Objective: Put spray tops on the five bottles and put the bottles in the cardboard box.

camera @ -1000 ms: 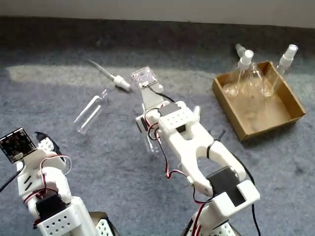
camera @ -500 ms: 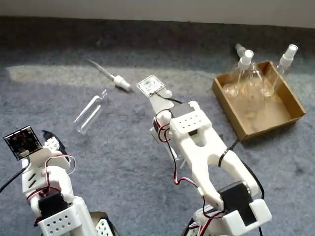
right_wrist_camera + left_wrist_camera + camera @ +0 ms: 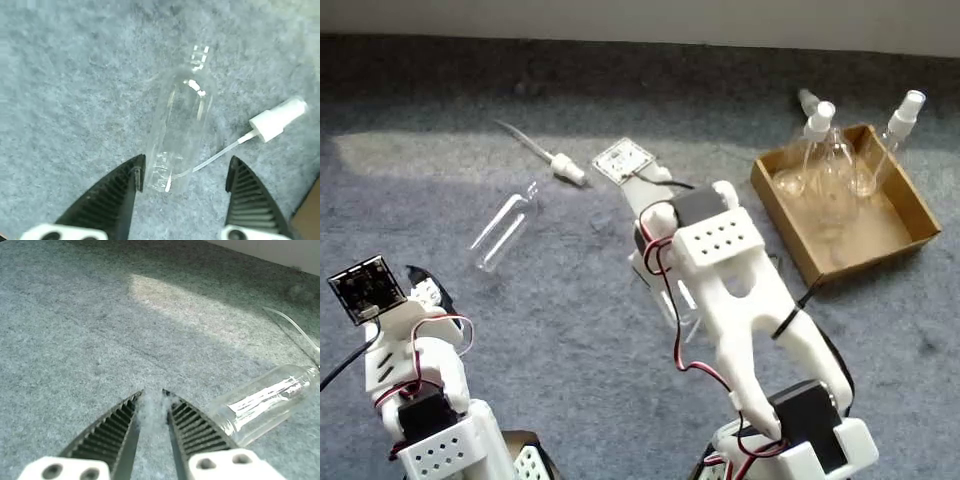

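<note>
Left arm, near-left corner of the grey carpet (image 3: 570,330): left gripper (image 3: 152,395) hangs low over bare pile, ribbed fingers (image 3: 117,422) set to a narrow gap with nothing between them. Left bottle (image 3: 262,405), clear and uncapped, lies on its side just beside that gripper, in the left half of the carpet, with its open neck toward the far edge. Right arm, middle of the carpet, reaches from the near edge: right gripper (image 3: 186,162) is spread wide and holds nothing. Middle bottle (image 3: 182,127), clear and uncapped, lies on its side with its base between the two fingertips and its neck pointing away from them; the base is just beside one fingertip, and whether they touch cannot be told. Middle spray top (image 3: 277,120), white, lies beside this bottle, its thin tube running to the bottle's base end. Left spray top (image 3: 565,167), white, lies beyond the left bottle and apart from it, its tube trailing toward the far-left corner. Cardboard box (image 3: 910,205), open and shallow, sits toward the far-right corner. Three capped bottles (image 3: 817,125) lean at the box's far end, their white tops rising above its wall.
</note>
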